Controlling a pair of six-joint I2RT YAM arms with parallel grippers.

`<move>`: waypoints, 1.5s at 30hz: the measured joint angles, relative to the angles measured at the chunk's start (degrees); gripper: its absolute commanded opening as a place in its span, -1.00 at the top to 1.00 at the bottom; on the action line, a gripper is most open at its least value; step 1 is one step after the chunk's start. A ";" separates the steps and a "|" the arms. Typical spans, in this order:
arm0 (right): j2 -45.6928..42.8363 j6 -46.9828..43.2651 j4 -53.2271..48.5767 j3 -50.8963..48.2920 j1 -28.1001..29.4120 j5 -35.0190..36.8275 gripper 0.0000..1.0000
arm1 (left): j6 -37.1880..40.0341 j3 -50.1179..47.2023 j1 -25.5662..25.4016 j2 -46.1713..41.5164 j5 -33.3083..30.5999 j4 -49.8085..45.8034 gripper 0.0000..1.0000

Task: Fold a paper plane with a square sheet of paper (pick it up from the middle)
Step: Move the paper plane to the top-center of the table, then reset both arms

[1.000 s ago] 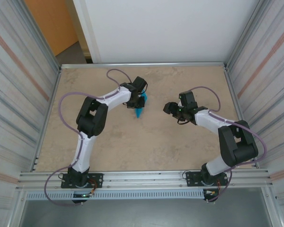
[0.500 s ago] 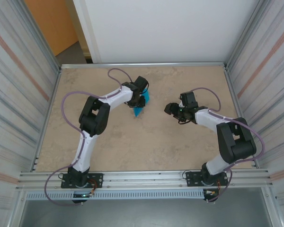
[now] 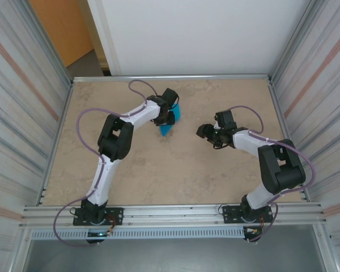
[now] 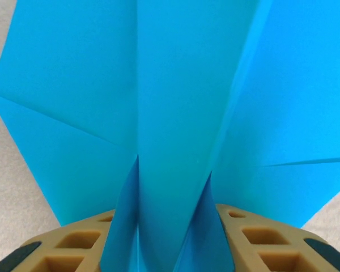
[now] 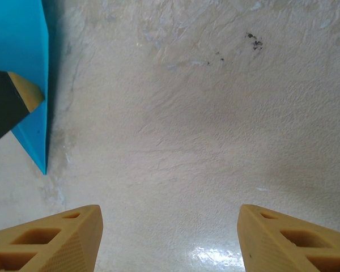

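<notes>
Left gripper (image 4: 167,218): the tan ribbed fingers (image 4: 73,249) stand partly apart. The centre fold of the teal-blue, creased paper plane (image 4: 175,113) rises in the gap between them, with a flap of paper against each inner face. It cannot be told whether the pads press the paper.

Right gripper (image 5: 170,215): the fingers (image 5: 51,241) are spread wide with nothing between them, over bare beige mottled table (image 5: 204,124).

In the top view, the paper plane (image 3: 166,129) is at the left gripper (image 3: 170,116), in the far middle of the table (image 3: 130,170), its pointed end towards the near side. The right gripper (image 3: 203,130) is to its right, apart from it.

The left wrist view cuts off the far edges of the plane. The right wrist view shows a strip of it (image 5: 31,56) at the left border, partly behind a dark-and-tan fingertip (image 5: 11,105).
</notes>
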 measured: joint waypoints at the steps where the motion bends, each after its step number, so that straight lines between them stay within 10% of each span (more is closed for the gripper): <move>1: 0.17 0.00 -0.04 0.07 -0.02 -0.04 -0.28 | -0.46 0.22 0.20 0.11 -0.09 0.00 0.15; 25: -5.29 -4.44 -8.22 7.30 -4.22 2.47 -0.38 | -2.40 -0.59 1.20 -9.66 0.44 -1.09 -0.19; 36: -24.41 -13.05 -14.88 7.02 -6.40 16.20 -0.98 | 2.47 -31.50 3.48 -44.33 -4.33 9.03 -0.96; 45: -34.07 -17.88 -12.79 -1.68 -12.66 33.11 -0.98 | 10.38 -60.24 9.57 -65.16 -14.29 21.57 -0.97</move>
